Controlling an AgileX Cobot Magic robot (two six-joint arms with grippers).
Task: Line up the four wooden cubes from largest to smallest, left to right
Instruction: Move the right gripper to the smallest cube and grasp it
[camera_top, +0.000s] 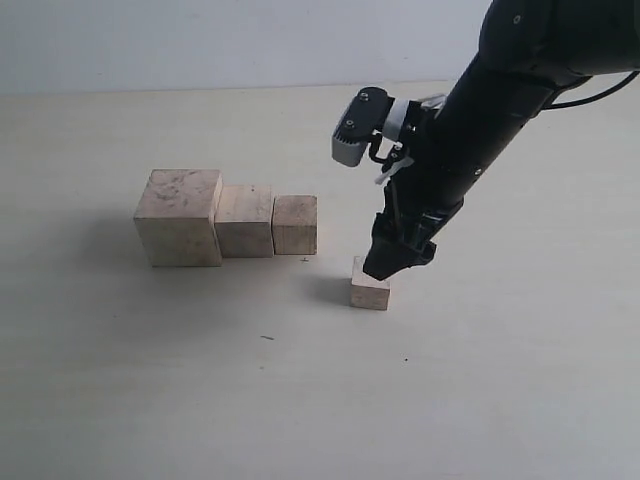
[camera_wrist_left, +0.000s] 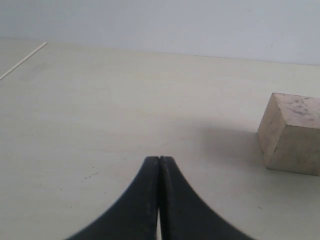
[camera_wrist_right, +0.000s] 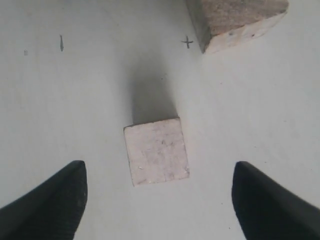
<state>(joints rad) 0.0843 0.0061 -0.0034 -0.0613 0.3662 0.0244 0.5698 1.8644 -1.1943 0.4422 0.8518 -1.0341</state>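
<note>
The smallest cube (camera_top: 370, 287) sits flat, nearly square to the three larger cubes (camera_top: 245, 220), which stand well apart from it with bare table (camera_top: 500, 400) all round. The right gripper (camera_top: 382, 262) hovers over it, jaws spread wide and clear of both sides. The left gripper (camera_wrist_left: 159, 159) is pressed closed.

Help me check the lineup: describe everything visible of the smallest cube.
The smallest cube is pale, unpainted wood with faint grain, flat on the table. It stands alone, right of and nearer the camera than the three-cube row, touching none. The right gripper hovers over it, jaws open, clear of its sides.
</note>
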